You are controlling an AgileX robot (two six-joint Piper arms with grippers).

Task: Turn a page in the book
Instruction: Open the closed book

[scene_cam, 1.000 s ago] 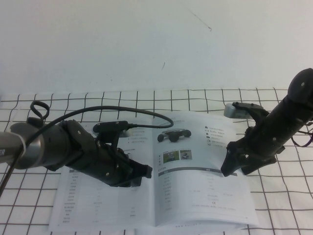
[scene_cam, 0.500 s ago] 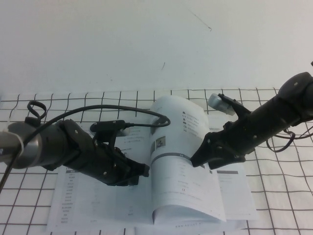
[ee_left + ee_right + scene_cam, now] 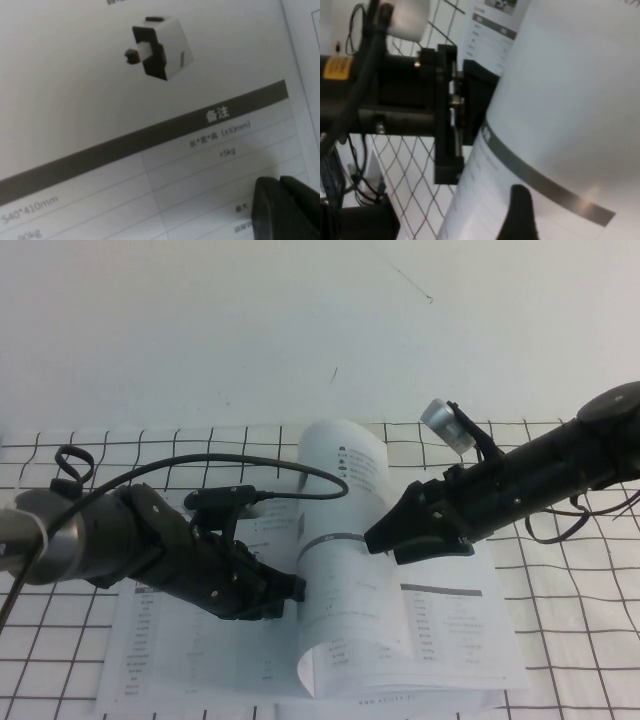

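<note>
Farther leftward now, curled thin page (image 3: 345, 540) against wide-jawed right gripper (image 3: 385, 538); left gripper (image 3: 285, 592) jaws together on glossy book (image 3: 190, 660).

White wall above a checked table

A plain white wall (image 3: 250, 330) fills the upper half of the high view, marked by a few thin dark scratches (image 3: 410, 282) (one long diagonal near the top, shorter flecks lower down). Below it the table (image 3: 560, 660) is covered in white with a black grid of lines, evenly lit, without strong shadows.
</note>
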